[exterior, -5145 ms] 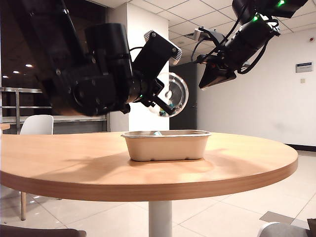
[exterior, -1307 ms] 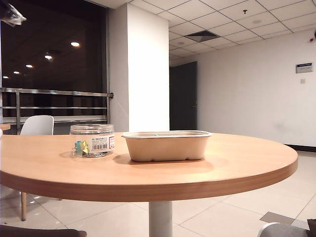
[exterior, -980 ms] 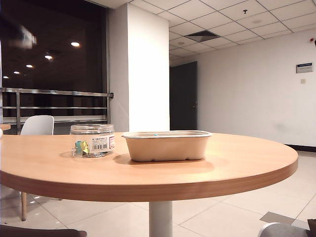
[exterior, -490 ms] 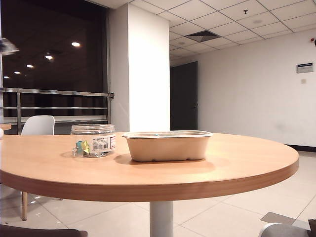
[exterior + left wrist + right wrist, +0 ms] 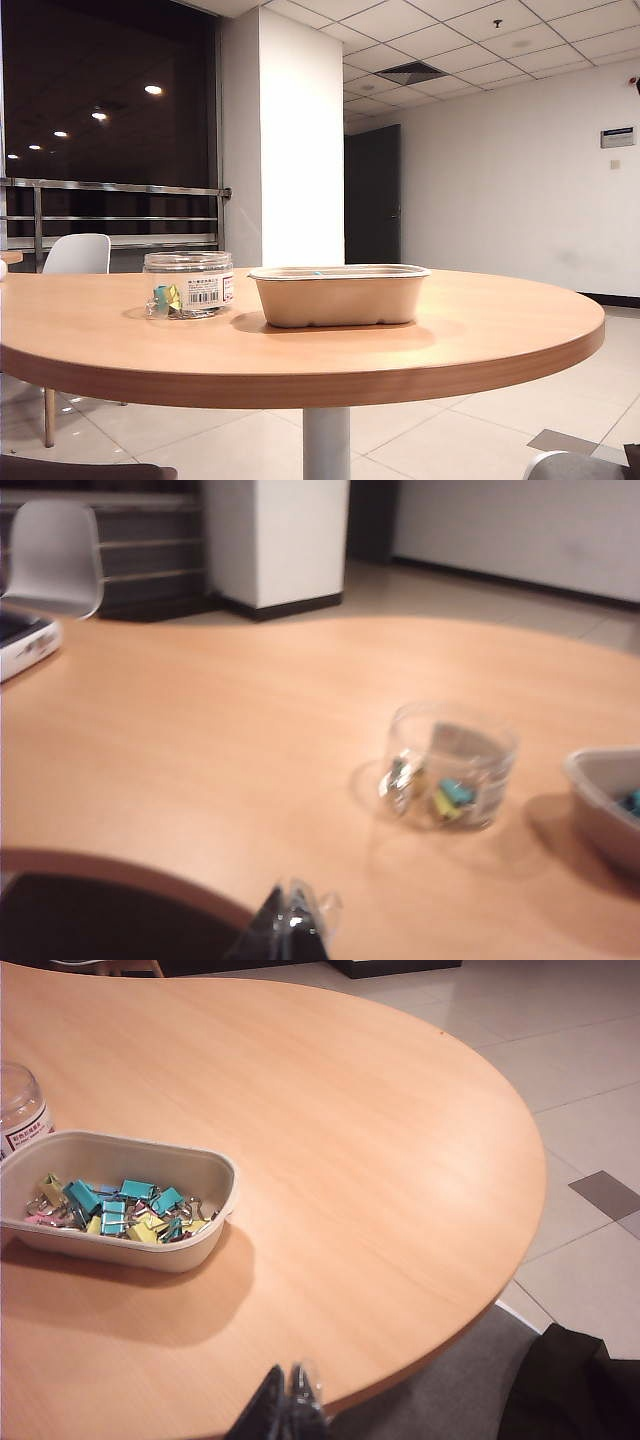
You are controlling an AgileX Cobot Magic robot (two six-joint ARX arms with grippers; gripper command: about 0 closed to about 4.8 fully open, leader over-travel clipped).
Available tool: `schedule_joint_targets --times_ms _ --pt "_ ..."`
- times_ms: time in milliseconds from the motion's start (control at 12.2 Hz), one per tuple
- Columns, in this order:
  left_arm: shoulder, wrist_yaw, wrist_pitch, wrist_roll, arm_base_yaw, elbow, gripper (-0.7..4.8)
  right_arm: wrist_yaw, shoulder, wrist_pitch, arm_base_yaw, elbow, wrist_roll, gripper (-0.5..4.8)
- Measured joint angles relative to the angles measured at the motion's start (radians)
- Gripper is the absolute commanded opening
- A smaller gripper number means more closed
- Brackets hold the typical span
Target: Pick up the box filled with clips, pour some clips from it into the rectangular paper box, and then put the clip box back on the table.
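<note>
The short round clear plastic jar (image 5: 188,284) is found upright on the round wood-grain desk (image 5: 420,330), just beside the beige paper-pulp tray (image 5: 120,1200) holding multicoloured binder clips (image 5: 120,1210). Both the left claw (image 5: 290,930) and the right claw (image 5: 290,1400) are seen pressed together, empty and withdrawn to the desk's near edge, the left being judged nearer the jar.

One clear jar (image 5: 188,284) stood on the one round table (image 5: 420,335), with one paper tray (image 5: 338,294) at its three o'clock. Clips (image 5: 125,1209) lay heaped, too tangled to count. One white chair (image 5: 77,254) stood behind.
</note>
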Motion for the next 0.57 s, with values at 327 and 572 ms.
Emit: schedule_joint_targets --times_ms 327,572 --pt "0.000 -0.020 -0.025 0.056 0.014 -0.018 0.24 0.000 0.000 -0.001 0.000 -0.001 0.000 0.14" --pt "0.000 -0.027 -0.024 0.058 0.012 -0.018 0.24 0.000 0.000 -0.001 0.000 -0.001 0.000 0.14"
